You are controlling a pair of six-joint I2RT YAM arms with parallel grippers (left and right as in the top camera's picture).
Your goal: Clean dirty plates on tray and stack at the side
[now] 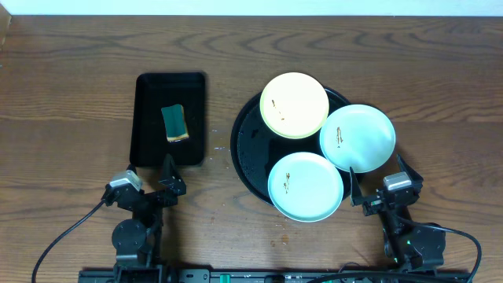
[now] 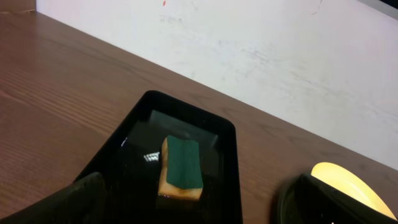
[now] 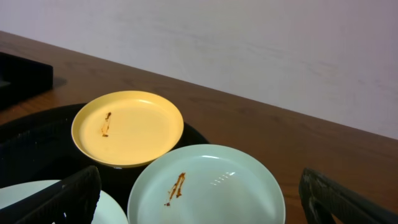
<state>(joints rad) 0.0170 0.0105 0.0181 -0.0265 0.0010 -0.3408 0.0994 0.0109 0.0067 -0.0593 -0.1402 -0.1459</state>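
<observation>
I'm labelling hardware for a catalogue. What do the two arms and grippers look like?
Both arms are black with round black bases, each with a small grey box near the wrist and a thin black cable trailing away. The left gripper and right gripper have dull black fingers. No markings are legible.

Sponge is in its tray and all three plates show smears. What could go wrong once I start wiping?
1. The right mint plate and the near mint plate overhang the rim of the round tray, so wiping pressure may tip them or slide them off.
2. The plates sit crowded together, so lifting the yellow plate could drag a neighbour.
</observation>
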